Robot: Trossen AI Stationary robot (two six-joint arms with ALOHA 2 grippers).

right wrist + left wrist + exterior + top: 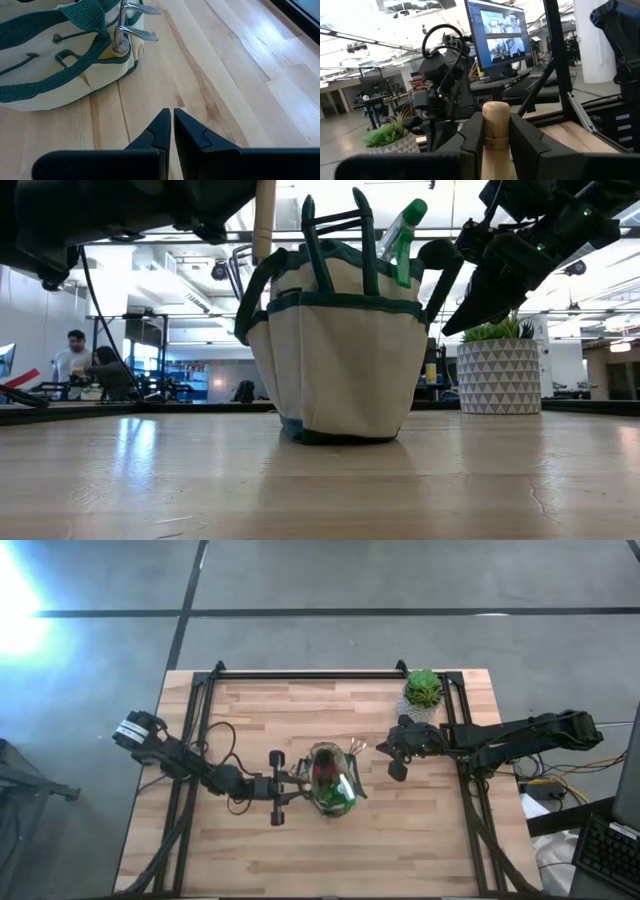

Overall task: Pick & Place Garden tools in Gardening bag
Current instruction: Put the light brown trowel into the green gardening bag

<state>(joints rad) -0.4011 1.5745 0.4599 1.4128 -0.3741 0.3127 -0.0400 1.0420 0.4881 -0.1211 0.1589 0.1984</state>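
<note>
Two arms over wooden table. Gardening bag upright mid-table, green spray bottle and red piece poking from mouth. Left gripper just beside bag's left rim, fingers clamped on wooden handle standing upright. Right gripper right of bag, above bare wood, fingers pressed together, empty. Metal fork tines jut from bag side. Potted plant at far right edge.
</note>
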